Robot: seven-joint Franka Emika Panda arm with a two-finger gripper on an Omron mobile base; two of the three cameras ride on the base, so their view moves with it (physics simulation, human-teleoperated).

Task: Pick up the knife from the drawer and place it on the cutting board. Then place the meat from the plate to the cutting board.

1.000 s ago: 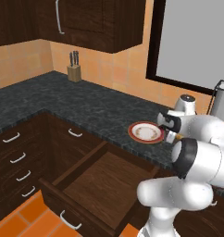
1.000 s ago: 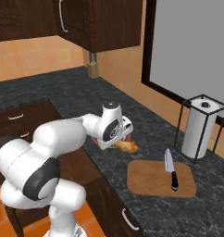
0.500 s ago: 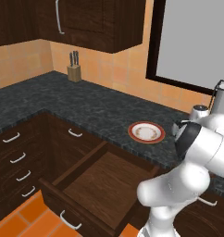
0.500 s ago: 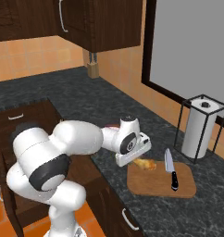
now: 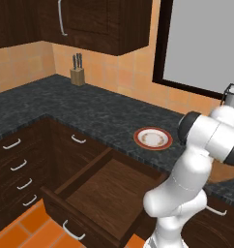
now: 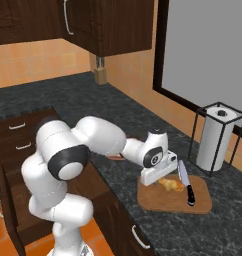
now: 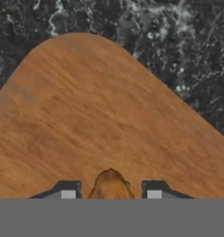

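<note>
Since the frame a second ago, the arm has swung from beside the plate across to the cutting board (image 6: pixel 175 199), carrying the meat (image 6: pixel 171 184) with it; half a second ago the lump hung over the board's near edge, now it sits low over the board's middle.

Jaws: in the hand view the two finger tips (image 7: pixel 67 193) stand apart with the meat between them. Whether the pads still press on it cannot be told, as the contact line is cut off at the bottom of that view. In the right base view the gripper (image 6: pixel 163 177) is right at the lump, and the lump looks to be touching or just above the wood.

Outward: the knife (image 6: pixel 184 182) lies flat on the board just beside the meat, on the side nearer the paper-towel holder (image 6: pixel 216 137), black handle toward the board's front edge. The board rests on the dark speckled countertop (image 6: pixel 93 105).

The plate (image 5: pixel 153 137) is bare of meat, well apart from the gripper. The drawer (image 5: pixel 97 193) stands pulled out, nothing visible inside.

Progress, as judged: the knife step is still to come and the meat has been brought to the board. Next is release and withdrawal of the arm; a clean lift is needed so the lump does not drag against the knife.
</note>
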